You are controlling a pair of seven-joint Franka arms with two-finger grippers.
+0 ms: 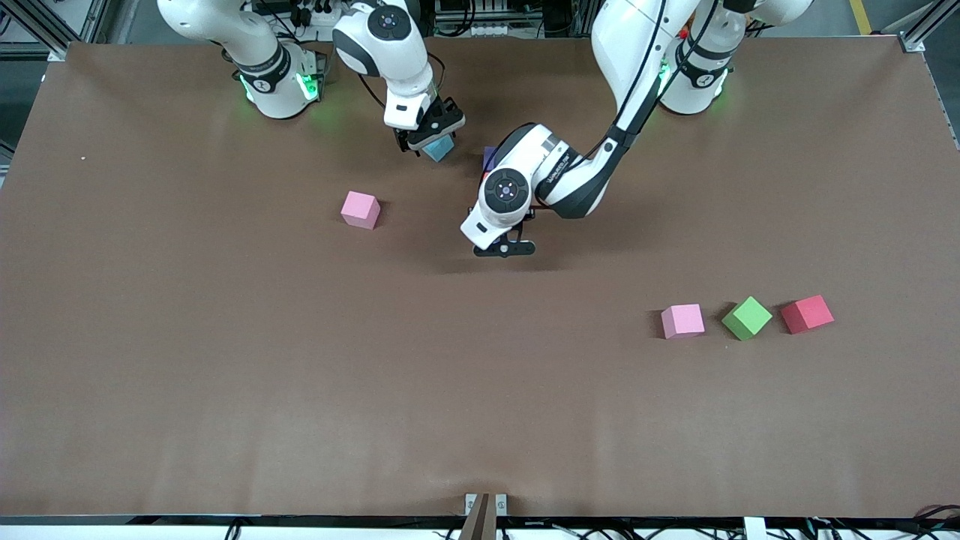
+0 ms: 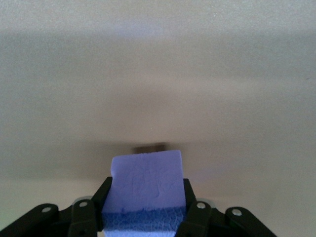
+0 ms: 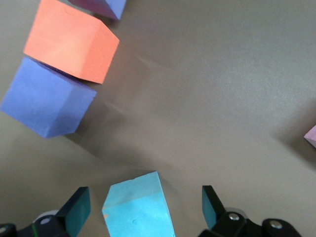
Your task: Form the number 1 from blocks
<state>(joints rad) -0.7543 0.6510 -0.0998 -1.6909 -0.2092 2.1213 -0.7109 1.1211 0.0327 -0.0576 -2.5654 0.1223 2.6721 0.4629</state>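
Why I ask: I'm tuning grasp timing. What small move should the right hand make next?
Probably lower toward the light blue block: the right hand stands open above it, fingers not yet around it, near the orange block. The left hand, over mid-table, is shut on a purple block.

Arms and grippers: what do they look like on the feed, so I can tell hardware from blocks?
Both arms have glossy white rounded shells with black joint bands and green lights near their bases. Black cables run along the upper links. The left gripper and right gripper are black two-finger units with visible screw heads. A round dark cap with a blue dot marks each wrist.
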